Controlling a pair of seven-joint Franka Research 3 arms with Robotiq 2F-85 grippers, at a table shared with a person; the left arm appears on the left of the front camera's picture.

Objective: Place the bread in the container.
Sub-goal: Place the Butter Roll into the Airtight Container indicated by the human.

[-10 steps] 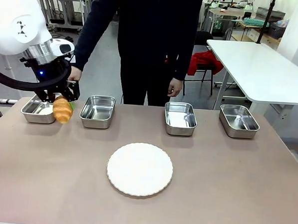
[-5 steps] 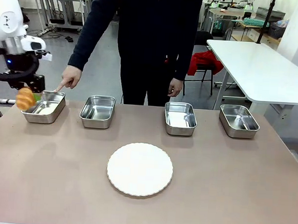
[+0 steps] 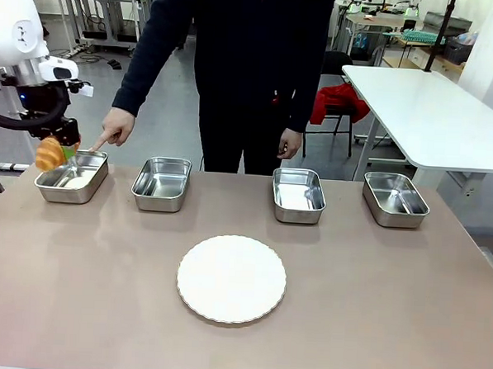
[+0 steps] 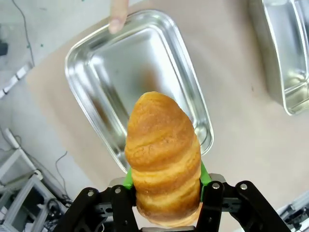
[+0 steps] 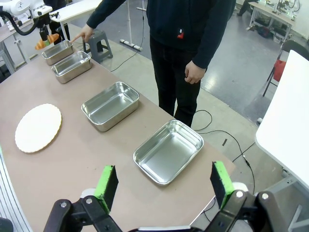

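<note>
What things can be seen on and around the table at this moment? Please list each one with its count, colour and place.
croissant: one, golden-brown, held above the leftmost pan
steel pans: four, shiny silver, in a row along the far edge; leftmost pan is the one the person points at
plate: one, white, round, table centre
table: one, brown
person's hand: one, finger at the leftmost pan's far rim
left gripper: black, green pads, shut on the croissant
right gripper: open, empty, above the table's right end

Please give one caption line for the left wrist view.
Left gripper holding the croissant above the steel pan a person's finger touches.
</note>
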